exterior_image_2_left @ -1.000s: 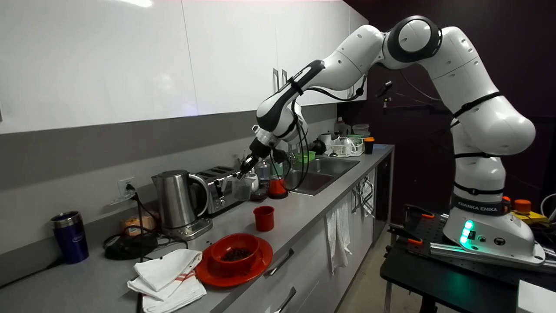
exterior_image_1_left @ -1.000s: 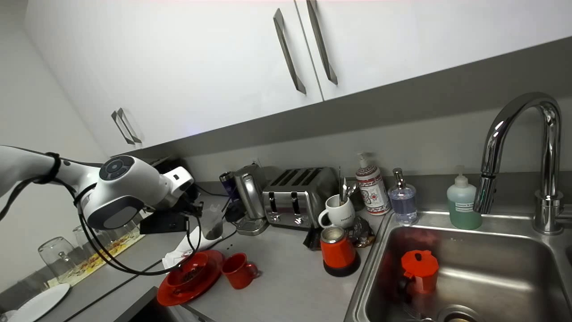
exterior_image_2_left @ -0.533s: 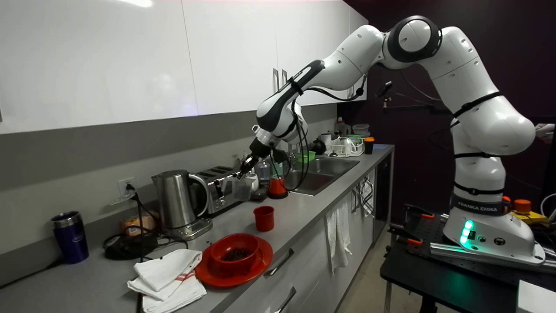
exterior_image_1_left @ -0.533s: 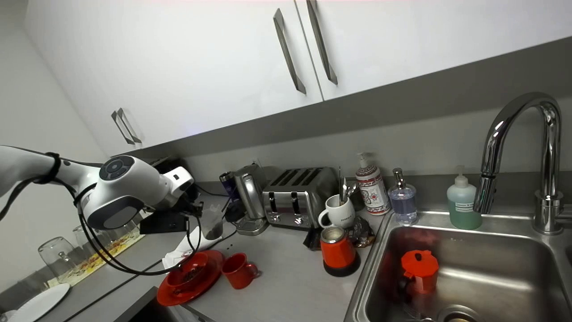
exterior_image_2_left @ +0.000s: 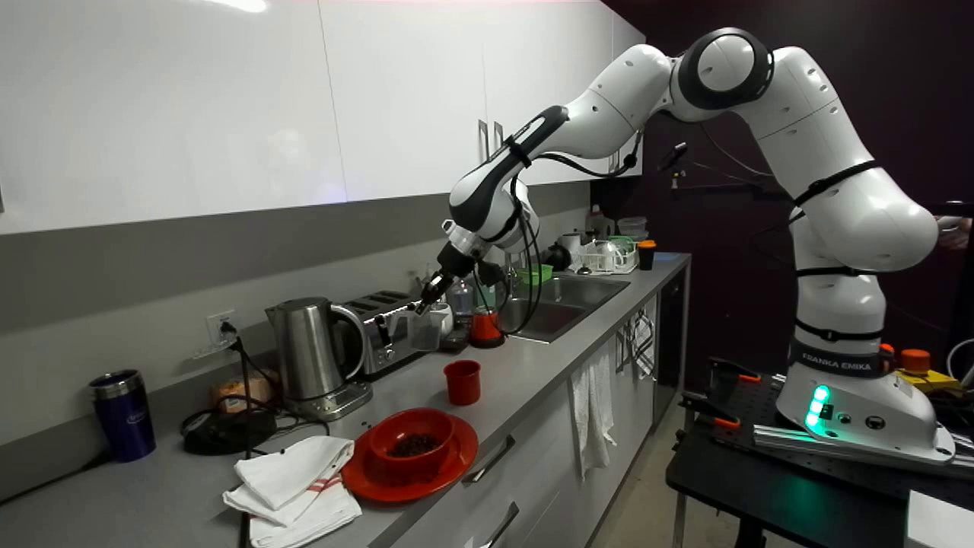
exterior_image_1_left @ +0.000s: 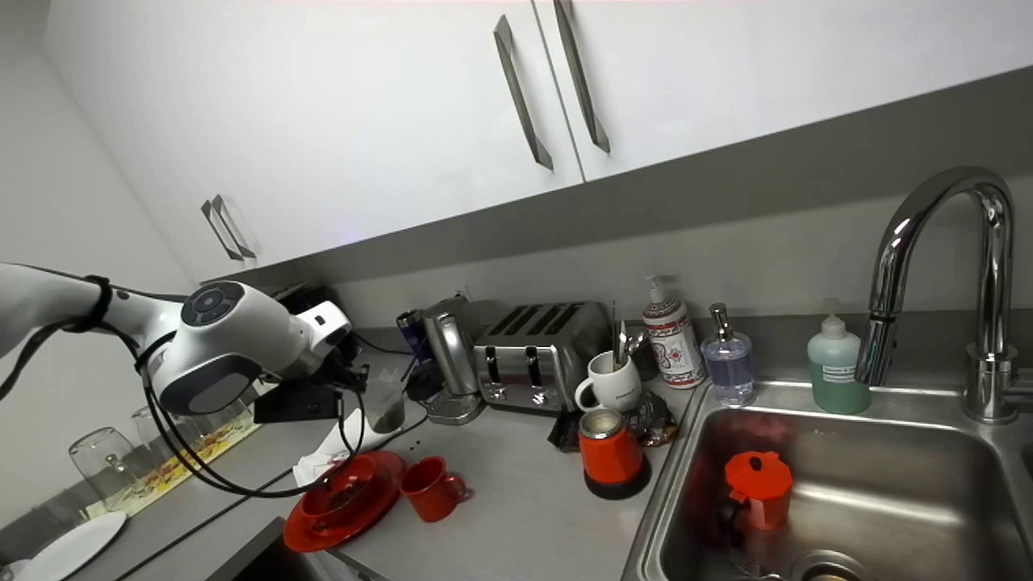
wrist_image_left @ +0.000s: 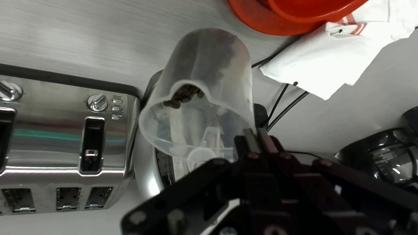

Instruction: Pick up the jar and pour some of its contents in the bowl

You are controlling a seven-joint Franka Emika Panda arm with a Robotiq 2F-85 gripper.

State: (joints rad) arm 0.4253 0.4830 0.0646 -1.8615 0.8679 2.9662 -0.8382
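Note:
The jar is a see-through greyish container with dark beans inside. It shows in an exterior view [exterior_image_2_left: 424,333], in an exterior view [exterior_image_1_left: 382,410] and in the wrist view [wrist_image_left: 212,55]. My gripper [wrist_image_left: 256,130] is shut on the jar's wall at its rim and holds it above the counter, beside the toaster. The gripper also shows in an exterior view [exterior_image_2_left: 422,306]. The jar looks near upright, slightly tilted. The bowl [exterior_image_2_left: 397,428] is red, holds dark beans and sits on a red plate [exterior_image_2_left: 466,450]. The bowl also shows in the wrist view [wrist_image_left: 313,8], cut by the frame's edge. The jar is apart from it.
A red cup [exterior_image_2_left: 463,383] stands between bowl and jar. A kettle [exterior_image_2_left: 308,358] and toaster [exterior_image_1_left: 541,355] stand along the wall. A white towel [exterior_image_2_left: 293,487] lies beside the plate. An orange-red container [exterior_image_1_left: 611,456] stands near the sink [exterior_image_1_left: 686,468]. Cabinets [exterior_image_2_left: 190,99] hang above.
My arm, gripper and jar show no clear movement. A pale, partly visible shape, perhaps a hand, has appeared at the right edge of an exterior view behind the arm.

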